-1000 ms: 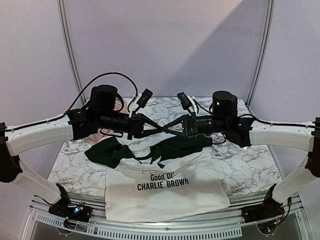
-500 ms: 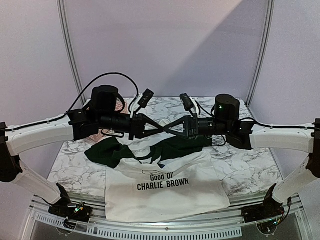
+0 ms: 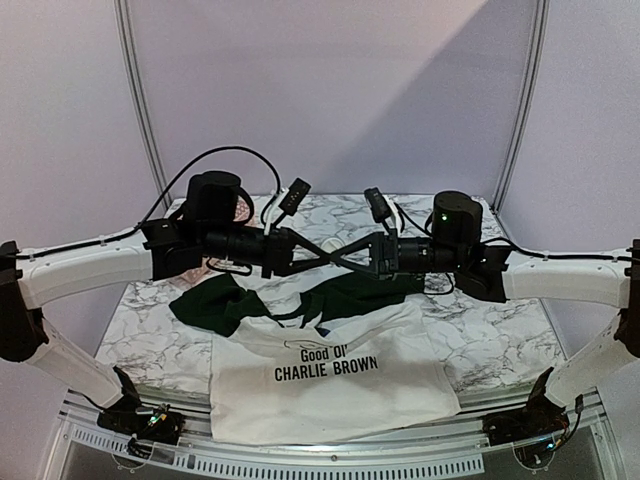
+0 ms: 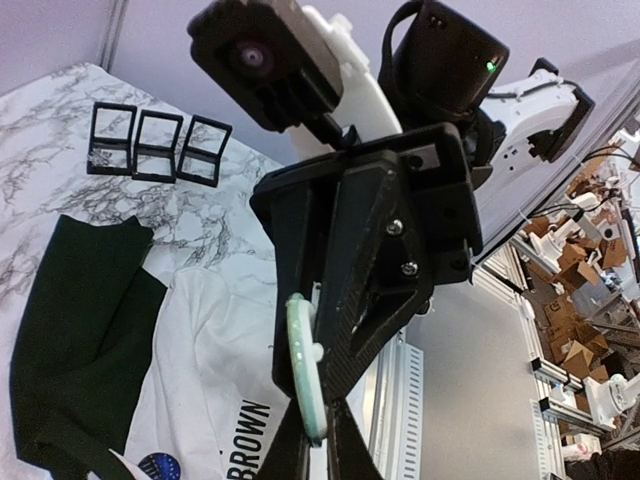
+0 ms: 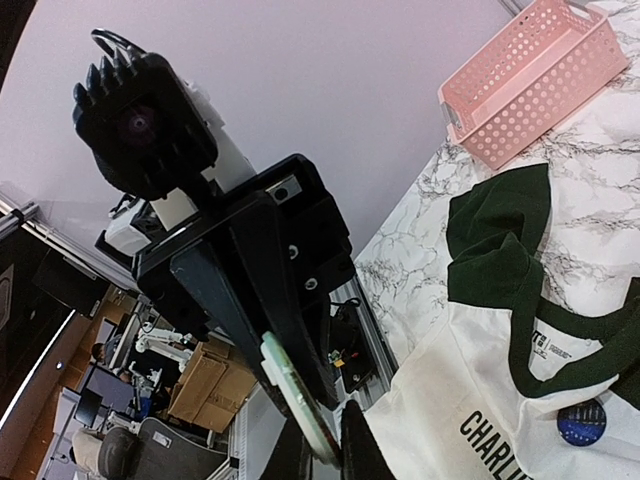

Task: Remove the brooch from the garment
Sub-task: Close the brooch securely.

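Both arms are raised above the desk (image 3: 470, 330) with their tips crossed in mid-air. The left gripper (image 4: 312, 455) and the right gripper (image 5: 325, 455) are each clenched on a pale disc (image 4: 304, 365). It is held edge-on between them, well clear of the fabric, and is judged to be the brooch or one half of it. The garment (image 3: 330, 395) lies flat on the desk below, collar away from the arm bases and print facing up. A dark blue round badge (image 5: 583, 421) sits on the chest just below the collar; whether it is print, a second pin or the brooch's mating part cannot be told. The disc is expected to handle as light, thin and rigid, with smooth faces that may slip under a shallow pinch. A small white nub projects from one face and is probably the weak point. Take hold across the two flat faces, near the rim and away from the nub, and avoid twisting. The garment is soft and will lift with any attached part, so it needs holding down near the badge if that part is pulled.
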Tool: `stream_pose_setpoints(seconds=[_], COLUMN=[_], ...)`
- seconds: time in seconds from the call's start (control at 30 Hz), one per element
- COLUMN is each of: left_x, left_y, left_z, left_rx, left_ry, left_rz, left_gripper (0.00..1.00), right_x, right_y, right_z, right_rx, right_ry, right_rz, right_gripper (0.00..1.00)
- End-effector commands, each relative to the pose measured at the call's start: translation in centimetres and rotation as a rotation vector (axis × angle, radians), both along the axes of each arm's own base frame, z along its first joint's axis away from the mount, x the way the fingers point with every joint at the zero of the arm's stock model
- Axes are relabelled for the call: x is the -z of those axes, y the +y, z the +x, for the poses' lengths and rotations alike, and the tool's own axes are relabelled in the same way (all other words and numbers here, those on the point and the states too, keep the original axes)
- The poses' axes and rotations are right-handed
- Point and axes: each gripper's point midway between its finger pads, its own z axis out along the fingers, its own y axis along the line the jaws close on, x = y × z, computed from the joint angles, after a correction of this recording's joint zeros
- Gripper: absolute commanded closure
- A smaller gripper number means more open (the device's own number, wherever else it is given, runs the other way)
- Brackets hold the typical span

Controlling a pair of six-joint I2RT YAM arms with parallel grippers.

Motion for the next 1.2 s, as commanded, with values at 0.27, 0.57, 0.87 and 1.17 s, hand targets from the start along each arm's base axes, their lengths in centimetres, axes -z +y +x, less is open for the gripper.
stream_pose_setpoints(seconds=[0.27,0.57,0.87,1.17], left_x=[1.9,3.8,3.9,3.9], left_y=[0.0,0.3,0.4,0.4], left_z=[1.0,2.8,3.9,3.9], left_rx=[0.039,-0.013,-0.038,-0.035], left_ry=[0.143,0.224,0.236,0.241], left_rz=[0.013,0.041,0.024,0.019], left_gripper=[1.00,1.00,1.00,1.00], right_x=[0.7,0.0,-1.3,-2.9], right_y=[-2.7,-2.6,-2.8,-3.3], right_z=[4.4,3.7,2.6,1.7], right_rx=[0.219,0.175,0.130,0.112], right_ry=[0.033,-0.004,-0.092,-0.173], right_rz=[-0.023,-0.010,0.001,0.002], right_gripper=[1.00,0.99,0.85,0.77])
